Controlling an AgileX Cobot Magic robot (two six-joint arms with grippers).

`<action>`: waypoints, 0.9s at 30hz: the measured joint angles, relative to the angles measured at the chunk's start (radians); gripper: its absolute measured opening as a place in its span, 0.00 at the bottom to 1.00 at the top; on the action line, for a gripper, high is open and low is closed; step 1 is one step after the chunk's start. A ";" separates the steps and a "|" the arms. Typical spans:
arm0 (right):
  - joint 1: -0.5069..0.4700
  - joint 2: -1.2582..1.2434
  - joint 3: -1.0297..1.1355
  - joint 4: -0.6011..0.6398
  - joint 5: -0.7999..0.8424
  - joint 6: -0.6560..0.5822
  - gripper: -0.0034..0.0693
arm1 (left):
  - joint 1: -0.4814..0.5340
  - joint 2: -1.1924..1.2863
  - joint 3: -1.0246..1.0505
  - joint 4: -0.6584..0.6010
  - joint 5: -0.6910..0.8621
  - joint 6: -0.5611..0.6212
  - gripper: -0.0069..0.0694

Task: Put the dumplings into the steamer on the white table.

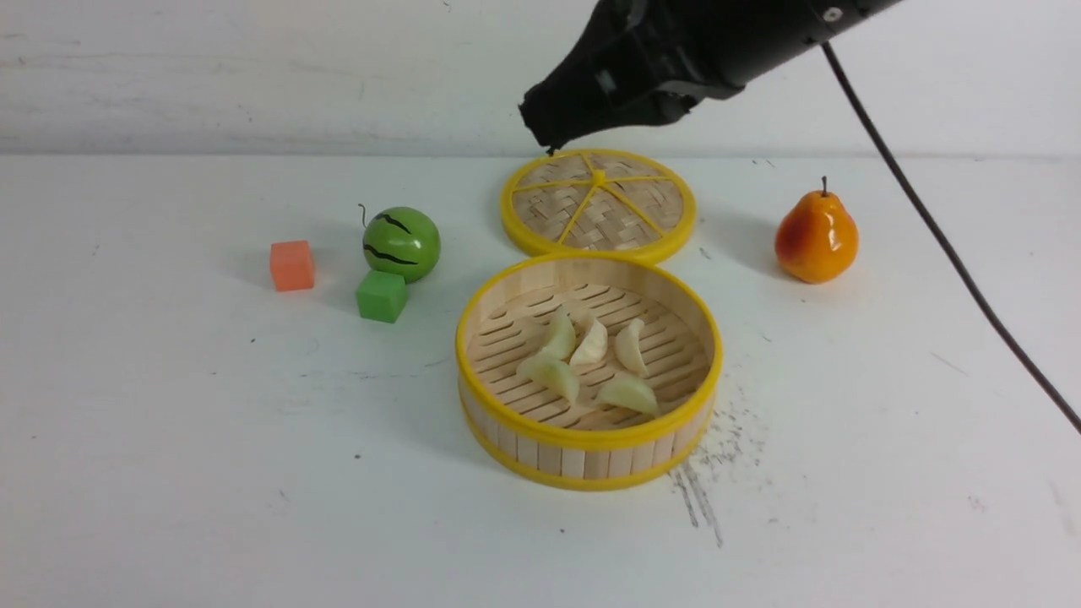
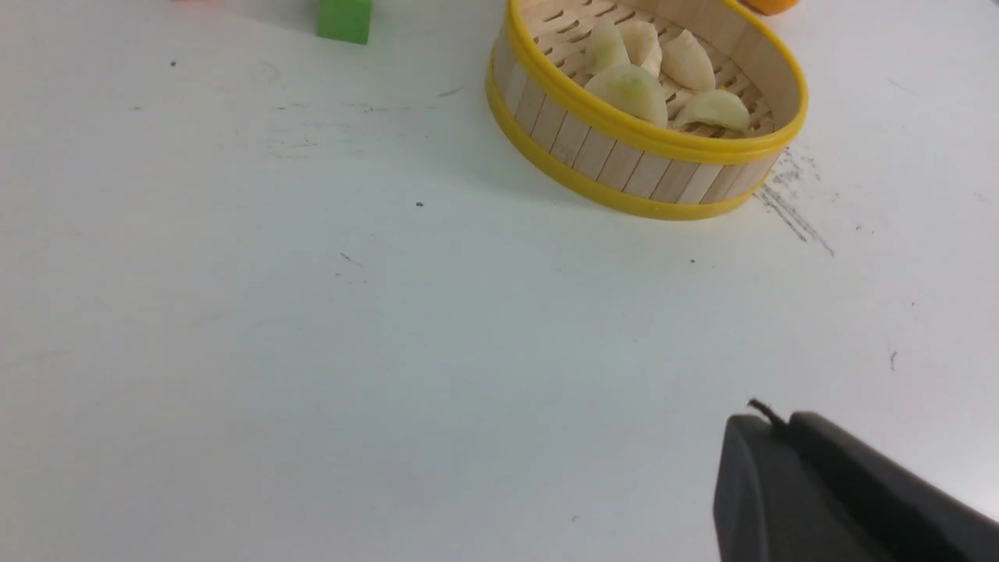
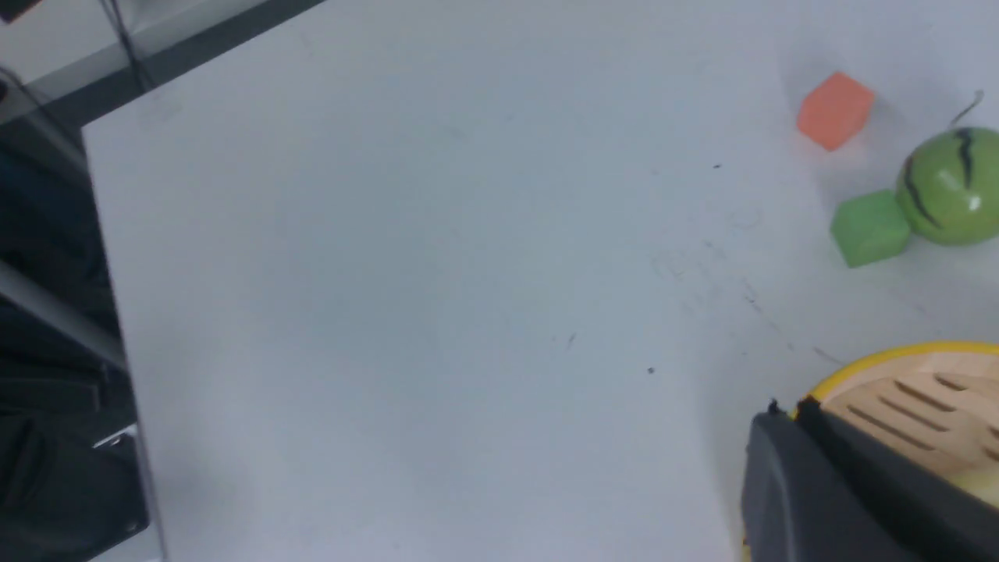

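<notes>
Your right hand (image 1: 542, 128), a black two-fingered tip on a dark arm, hangs high above the white surface (image 1: 169, 473), fingers pressed together with nothing between them. From the front its point shows over the far rim of the lid (image 1: 601, 207), while its own wrist camera catches the steamer's rim just beside the fingers. Your left hand (image 2: 780, 431), seen only by its wrist camera, is likewise closed flat and empty, over bare surface well apart from the steamer.

All five dumplings (image 1: 591, 342) lie inside the steamer (image 1: 583, 441), a round shallow bamboo basket with a slatted floor, a wall of upright wooden strips and glossy yellow rims top and bottom. They are pale cream crescents with pleated edges, some faintly green, clustered near the middle of the slats, several touching.

Just behind the basket rests the flat woven lid with its yellow rim and spokes. To the left sit a shiny toy watermelon (image 1: 401, 243) with dark stripes and a wire stem, a matte green cube (image 1: 382, 295) against it, and an orange cube (image 1: 292, 265) nearby. A glossy orange-yellow pear (image 1: 817, 238) stands to the right. A thin black cable (image 1: 929, 228) trails from the right arm.
</notes>
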 joint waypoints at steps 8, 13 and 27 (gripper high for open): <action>0.000 -0.367 0.429 -0.098 -0.381 -0.014 0.04 | 0.000 0.000 0.001 -0.002 0.000 -0.001 0.13; 0.000 -0.580 0.641 -0.123 -0.552 -0.015 0.04 | 0.000 0.000 0.001 -0.002 0.000 -0.001 0.13; 0.000 -0.923 0.967 -0.121 -0.691 -0.015 0.05 | 0.000 0.000 0.001 -0.003 0.000 -0.001 0.14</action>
